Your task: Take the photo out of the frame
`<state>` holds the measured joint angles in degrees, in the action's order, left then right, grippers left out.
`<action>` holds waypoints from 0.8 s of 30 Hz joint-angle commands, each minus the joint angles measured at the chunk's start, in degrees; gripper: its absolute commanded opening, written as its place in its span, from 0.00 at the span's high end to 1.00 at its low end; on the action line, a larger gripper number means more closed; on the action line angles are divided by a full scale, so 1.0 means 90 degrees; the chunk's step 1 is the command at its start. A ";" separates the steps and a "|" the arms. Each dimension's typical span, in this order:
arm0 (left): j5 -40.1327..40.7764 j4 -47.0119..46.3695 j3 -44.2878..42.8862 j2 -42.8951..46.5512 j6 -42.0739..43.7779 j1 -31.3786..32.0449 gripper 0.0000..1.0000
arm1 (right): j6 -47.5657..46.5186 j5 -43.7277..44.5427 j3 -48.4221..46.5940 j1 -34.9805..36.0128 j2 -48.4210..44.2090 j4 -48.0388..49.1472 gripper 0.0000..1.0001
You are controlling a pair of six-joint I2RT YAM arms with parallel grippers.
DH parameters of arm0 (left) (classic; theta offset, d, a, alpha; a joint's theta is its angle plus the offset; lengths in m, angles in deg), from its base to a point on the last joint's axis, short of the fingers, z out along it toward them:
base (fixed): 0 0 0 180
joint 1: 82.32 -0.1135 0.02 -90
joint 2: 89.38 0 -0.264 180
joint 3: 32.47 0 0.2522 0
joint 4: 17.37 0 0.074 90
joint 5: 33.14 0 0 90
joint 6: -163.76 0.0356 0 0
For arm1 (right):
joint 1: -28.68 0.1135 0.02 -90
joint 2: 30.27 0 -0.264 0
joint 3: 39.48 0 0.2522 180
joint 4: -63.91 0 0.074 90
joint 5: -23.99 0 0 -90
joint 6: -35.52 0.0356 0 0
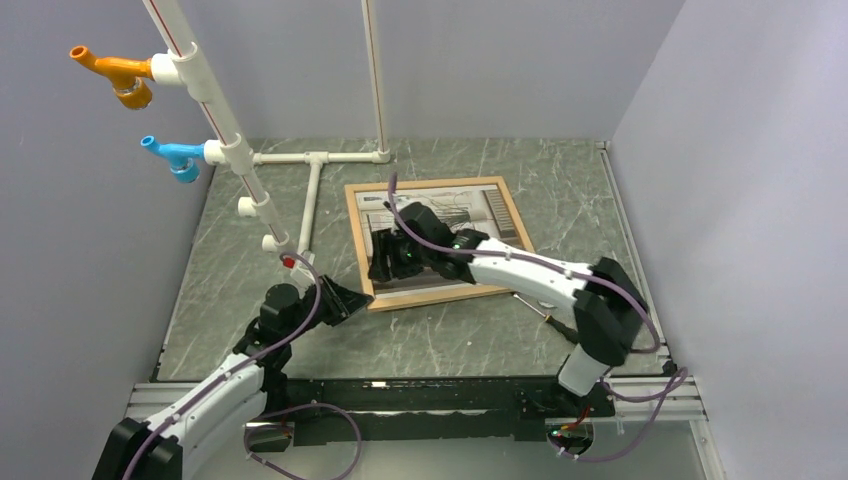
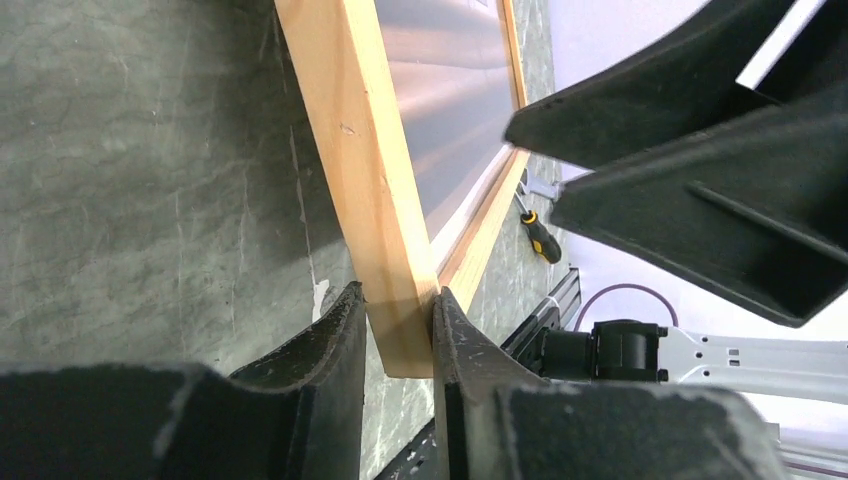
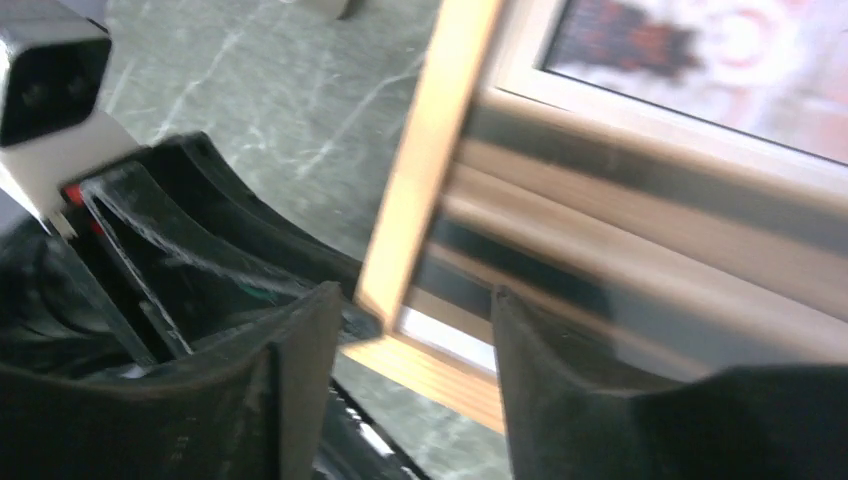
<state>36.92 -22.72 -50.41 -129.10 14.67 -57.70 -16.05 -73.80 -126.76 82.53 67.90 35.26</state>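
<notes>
The frame (image 1: 372, 250), thin light wood, is held tilted, its near left corner off the table, with the photo (image 1: 455, 215) inside it, picture side up. My left gripper (image 1: 350, 298) is shut on the frame's near left corner; in the left wrist view both fingers (image 2: 335, 350) press the wooden rail (image 2: 370, 170), and the glossy photo (image 2: 450, 90) shows beyond. My right gripper (image 1: 385, 262) hovers over the frame's left part with its jaws open. In the right wrist view (image 3: 410, 335) it straddles the frame's left rail (image 3: 430, 150) without touching it. The photo (image 3: 720, 50) is blurred there.
A white pipe structure (image 1: 310, 200) stands at the back left, with orange (image 1: 115, 72) and blue (image 1: 172, 155) fittings on its slanted pole. A small screwdriver (image 1: 545, 313) lies right of the frame's near corner, also in the left wrist view (image 2: 540, 235). Grey walls enclose the table.
</notes>
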 commanded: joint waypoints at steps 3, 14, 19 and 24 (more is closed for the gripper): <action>-0.0079 -0.0235 -0.0490 0.0347 0.0184 0.0028 0.97 | -0.2673 0.1913 0.1260 -0.0025 -0.1768 0.0237 0.32; 0.0197 0.2072 -0.1484 0.1155 0.0048 0.0028 1.00 | -0.4901 0.4269 0.3420 0.1864 -0.3212 0.1935 0.21; 0.0103 0.2570 -0.1888 0.1147 -0.0018 0.0028 1.00 | -0.6104 0.5709 0.3538 0.2990 -0.2680 0.2747 0.21; 0.0101 0.2869 -0.2219 0.1196 -0.0092 0.0022 1.00 | -0.6683 0.6180 0.3402 0.3225 -0.1995 0.3430 0.23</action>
<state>39.39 4.97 -64.79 -119.88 14.03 -57.70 -68.33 -26.85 -95.17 110.83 46.42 56.50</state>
